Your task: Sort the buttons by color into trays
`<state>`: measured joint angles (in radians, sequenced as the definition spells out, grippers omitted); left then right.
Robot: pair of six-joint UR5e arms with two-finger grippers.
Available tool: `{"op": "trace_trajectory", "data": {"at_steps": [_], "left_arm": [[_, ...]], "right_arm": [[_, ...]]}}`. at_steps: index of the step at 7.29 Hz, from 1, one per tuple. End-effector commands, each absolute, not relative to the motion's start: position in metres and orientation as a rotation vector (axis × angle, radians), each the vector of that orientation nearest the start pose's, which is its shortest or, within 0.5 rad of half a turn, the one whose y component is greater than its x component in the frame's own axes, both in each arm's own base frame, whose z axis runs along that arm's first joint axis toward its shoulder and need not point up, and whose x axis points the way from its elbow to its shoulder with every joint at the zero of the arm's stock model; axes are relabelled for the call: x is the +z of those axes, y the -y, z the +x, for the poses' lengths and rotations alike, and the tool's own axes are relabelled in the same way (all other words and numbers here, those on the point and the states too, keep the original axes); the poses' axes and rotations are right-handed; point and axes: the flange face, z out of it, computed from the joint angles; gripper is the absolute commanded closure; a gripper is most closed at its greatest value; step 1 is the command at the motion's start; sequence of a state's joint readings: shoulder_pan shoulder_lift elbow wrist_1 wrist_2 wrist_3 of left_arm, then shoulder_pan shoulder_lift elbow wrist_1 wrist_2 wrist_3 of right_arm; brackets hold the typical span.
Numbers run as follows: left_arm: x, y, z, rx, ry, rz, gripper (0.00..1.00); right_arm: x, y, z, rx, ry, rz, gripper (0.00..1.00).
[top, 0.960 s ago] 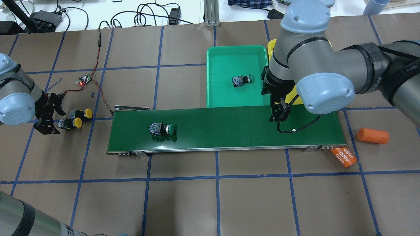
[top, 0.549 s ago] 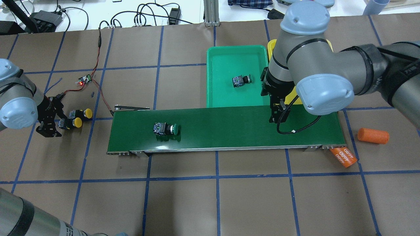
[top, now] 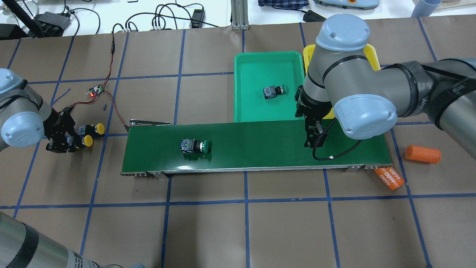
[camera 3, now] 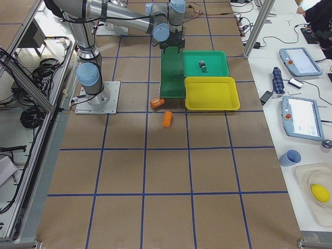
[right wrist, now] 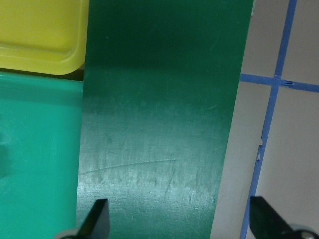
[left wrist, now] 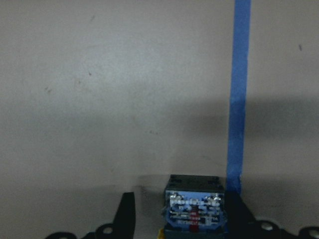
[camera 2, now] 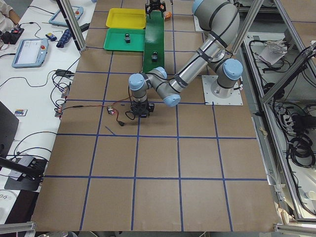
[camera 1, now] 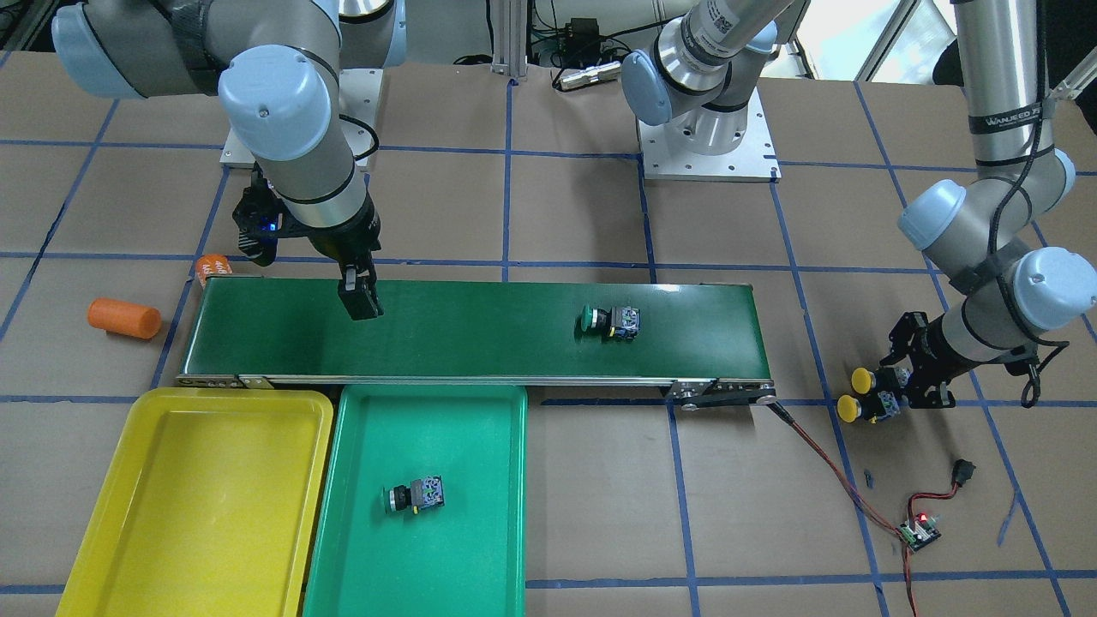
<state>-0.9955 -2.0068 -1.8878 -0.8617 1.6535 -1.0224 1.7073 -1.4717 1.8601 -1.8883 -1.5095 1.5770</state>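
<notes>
Paper [top: 208, 230], brown with a blue grid, lies under everything, and on it we see the long dark-green conveyor belt [top: 260, 145]. Along the belt's far edge sit the shallow green plastic tray [top: 256, 108] and, next to it, the shallow yellow plastic tray [camera 1: 197, 497].

The right gripper [top: 311, 143] hangs over the belt near the trays. Its fingers are spread wide, with only belt between them in its wrist view. It has barely shifted from the earlier pictures.

The left gripper [top: 63, 144] has come down since a second ago. It now stands over the yellow-capped push-button nearer the robot [top: 83, 140], fingers apart on either side of that button's grey switch body, one of them clear of it.

The farther yellow-capped push-button [top: 93, 129] lies just beside the first. Both rest on their sides on the paper off the belt's end, long axes parallel to the belt and caps toward it, and neither has moved.

The green-capped push-button on the belt [top: 195, 146] has travelled along it toward the right gripper. It lies on its side, long axis along the belt, cap leading.

The green-capped push-button in the green tray [top: 273, 91] lies as before, on its side and roughly parallel to the belt, cap toward the yellow tray.
</notes>
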Motion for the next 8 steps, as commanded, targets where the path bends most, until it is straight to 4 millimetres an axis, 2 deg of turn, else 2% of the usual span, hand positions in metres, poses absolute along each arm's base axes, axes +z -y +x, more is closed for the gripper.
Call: {"op": "trace_trajectory", "data": {"at_steps": [1,2,3,4,7,8], "left_arm": [[0.191,0.539,0.212,-0.005,-2.136,-2.198,0.44],[0.201,0.542,0.211,-0.031,-2.149,-2.21,0.44],[0.207,0.544,0.206,-0.031,-2.188,-2.246,0.53],[0.209,0.545,0.204,-0.032,-2.199,-2.254,0.55],[0.206,0.544,0.205,-0.02,-2.195,-2.256,0.52],[0.207,0.544,0.205,-0.027,-2.191,-2.25,0.29]], "right_arm": [[0.328,0.474,0.206,0.149,-2.359,2.09,0.0],[0.321,0.478,0.207,0.154,-2.294,2.168,0.0],[0.317,0.487,0.209,0.109,-2.219,2.204,0.0],[0.313,0.49,0.21,0.106,-2.211,2.209,0.0],[0.313,0.493,0.207,0.099,-2.223,2.198,0.0],[0.313,0.493,0.208,0.1,-2.224,2.199,0.0]]}}
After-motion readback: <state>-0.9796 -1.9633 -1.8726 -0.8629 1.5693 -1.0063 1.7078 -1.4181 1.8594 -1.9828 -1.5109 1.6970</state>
